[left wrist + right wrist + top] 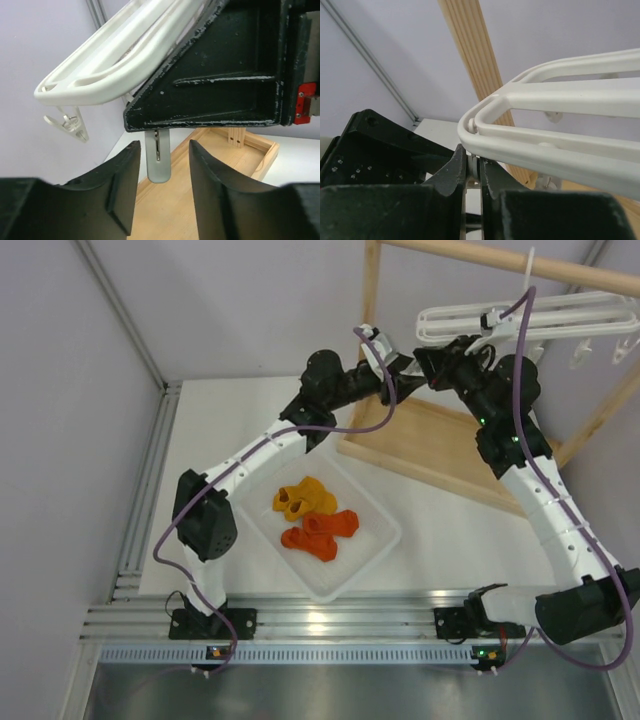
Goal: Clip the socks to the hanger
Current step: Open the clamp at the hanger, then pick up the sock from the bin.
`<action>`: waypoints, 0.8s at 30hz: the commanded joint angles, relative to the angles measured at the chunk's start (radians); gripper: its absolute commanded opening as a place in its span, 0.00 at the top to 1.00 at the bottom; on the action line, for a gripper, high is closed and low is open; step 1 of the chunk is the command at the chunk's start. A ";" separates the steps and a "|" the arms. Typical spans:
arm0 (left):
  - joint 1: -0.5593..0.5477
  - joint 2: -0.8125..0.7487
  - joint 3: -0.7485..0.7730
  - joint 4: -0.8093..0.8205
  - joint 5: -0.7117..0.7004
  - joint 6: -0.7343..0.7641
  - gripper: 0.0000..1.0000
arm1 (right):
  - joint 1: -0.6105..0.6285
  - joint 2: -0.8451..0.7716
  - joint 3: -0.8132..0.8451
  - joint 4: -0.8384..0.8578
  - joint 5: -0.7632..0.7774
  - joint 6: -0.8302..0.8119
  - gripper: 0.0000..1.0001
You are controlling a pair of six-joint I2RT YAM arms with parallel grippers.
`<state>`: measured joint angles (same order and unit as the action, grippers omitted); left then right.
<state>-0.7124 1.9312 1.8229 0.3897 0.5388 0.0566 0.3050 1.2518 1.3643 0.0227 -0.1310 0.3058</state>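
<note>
The socks [315, 520] are lying, all four, in the white tray [372, 552], well apart from both sets of jaws, so none is hanging up yet and every clipping is left to do. The hanger [520, 320] is hanging from the wooden rack [470, 258], its rounded end sitting just above the right gripper [473, 156], whose jaws are pressing together on a thin dangling clip [159, 167]. The left gripper [164, 148] is holding its jaws spread and empty, the clip's lower end dangling between them. By my judgement the arms are only readying a clip.
</note>
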 commanded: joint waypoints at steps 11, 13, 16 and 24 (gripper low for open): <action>0.162 -0.294 -0.148 -0.342 0.074 -0.097 0.30 | -0.043 -0.015 0.055 0.040 -0.064 0.113 1.00; 0.208 -0.336 -0.172 -0.481 0.176 -0.033 0.29 | -0.046 -0.017 0.052 0.037 -0.062 0.113 1.00; 0.218 -0.400 -0.246 -0.714 0.170 0.113 0.30 | -0.049 -0.020 0.045 0.025 -0.065 0.108 1.00; 0.228 -0.569 -0.535 -0.933 0.013 0.206 0.42 | -0.056 -0.028 0.035 0.006 -0.090 0.079 1.00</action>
<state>-0.4877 1.4200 1.3682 -0.4328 0.6479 0.2436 0.2634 1.2518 1.3766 0.0105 -0.2001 0.4011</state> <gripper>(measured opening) 0.604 0.057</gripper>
